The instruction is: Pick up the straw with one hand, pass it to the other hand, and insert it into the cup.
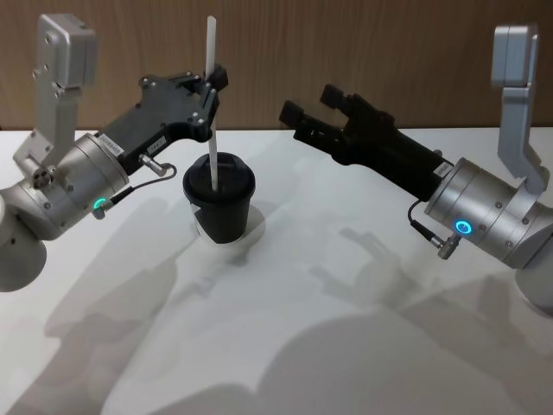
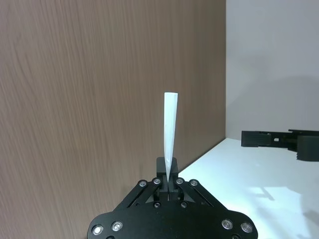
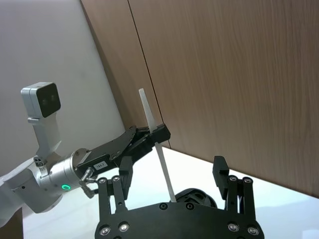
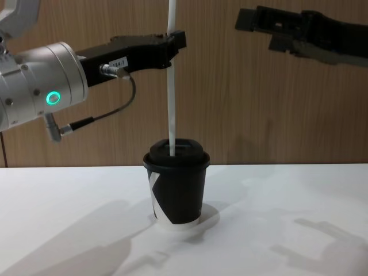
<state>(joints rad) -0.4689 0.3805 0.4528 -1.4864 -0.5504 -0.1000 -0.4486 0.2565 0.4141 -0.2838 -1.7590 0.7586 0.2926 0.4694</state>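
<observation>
Head view, one thin white plastic straw (image 1: 210,95) upright at upper centre, clamped by left gripper (image 1: 212,89), tip in one black lidded paper cup (image 1: 219,197), right gripper (image 1: 313,104) spread apart, upper right.

One white straw (image 1: 210,112), one black lidded cup (image 1: 219,204), two robot grippers, left (image 1: 210,91) and right (image 1: 313,108), one white table (image 1: 346,346).

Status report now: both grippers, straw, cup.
Left gripper shut on the straw, upright, lower end at the lid of the cup. Right gripper open, raised to the cup's right, holding nothing. Nothing blocking.
</observation>
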